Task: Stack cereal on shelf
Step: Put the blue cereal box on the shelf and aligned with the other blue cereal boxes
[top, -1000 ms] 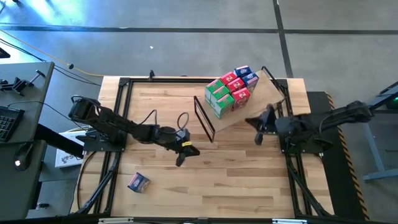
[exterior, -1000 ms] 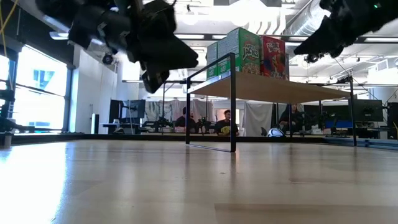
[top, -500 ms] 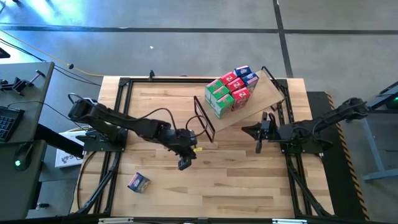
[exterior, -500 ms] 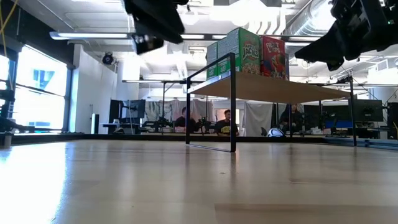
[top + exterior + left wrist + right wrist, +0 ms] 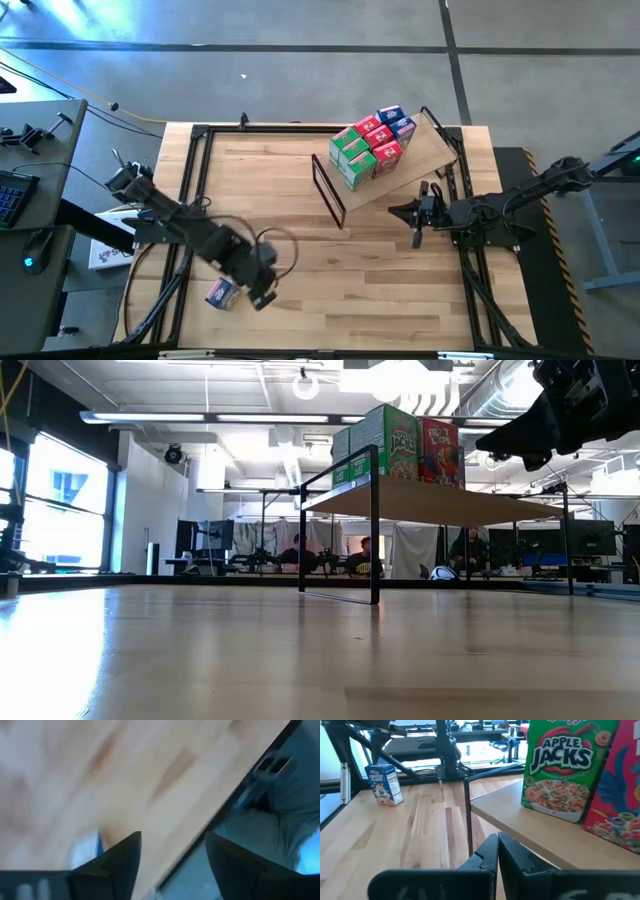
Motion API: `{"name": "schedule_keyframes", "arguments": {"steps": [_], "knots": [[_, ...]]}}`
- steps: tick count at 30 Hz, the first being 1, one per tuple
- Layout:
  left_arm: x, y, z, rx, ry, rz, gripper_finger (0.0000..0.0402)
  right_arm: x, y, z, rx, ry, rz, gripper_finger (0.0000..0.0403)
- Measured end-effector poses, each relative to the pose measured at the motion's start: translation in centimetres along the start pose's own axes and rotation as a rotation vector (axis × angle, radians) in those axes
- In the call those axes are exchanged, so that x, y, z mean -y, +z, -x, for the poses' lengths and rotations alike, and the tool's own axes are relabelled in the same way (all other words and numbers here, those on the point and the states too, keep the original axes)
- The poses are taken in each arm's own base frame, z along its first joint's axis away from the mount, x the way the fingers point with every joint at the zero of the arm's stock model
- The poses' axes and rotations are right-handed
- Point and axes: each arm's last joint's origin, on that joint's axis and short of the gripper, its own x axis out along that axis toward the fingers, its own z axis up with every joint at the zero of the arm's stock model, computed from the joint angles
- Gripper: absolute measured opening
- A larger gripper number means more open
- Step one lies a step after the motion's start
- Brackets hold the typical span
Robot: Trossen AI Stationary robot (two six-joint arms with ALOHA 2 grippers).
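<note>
Blue box [image 5: 222, 292]: alone on the wooden table [image 5: 400, 290], just beside my left gripper [image 5: 262, 296].
Left jaws: apart, holding nothing.
Right gripper [image 5: 417, 222]: pressed together, empty, near the shelf [image 5: 425, 160].

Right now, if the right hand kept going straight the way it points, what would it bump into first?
Probably the shut right hand would meet the light wooden shelf board's edge first, just short of the green Apple Jacks cereal box; depth is uncertain.
</note>
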Motion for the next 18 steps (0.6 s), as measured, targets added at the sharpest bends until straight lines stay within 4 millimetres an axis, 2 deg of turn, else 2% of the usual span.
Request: {"name": "schedule_keyframes", "arguments": {"steps": [4,10,18], "knots": [[0.3,-3.4,-0.2,-0.071,0.065,0.139,0.0242,0.0,0.0,0.0,-0.001,0.005,0.008,0.0],[-0.3,-7.1,-0.1,-0.092,0.199,0.332,0.0269,0.0,0.0,0.0,-0.001,0.006,0.016,0.0],[0.0,-9.8,-0.7,-0.086,0.236,0.392,0.0281,0.0,0.0,0.0,-0.002,0.009,0.016,0.0]]}}
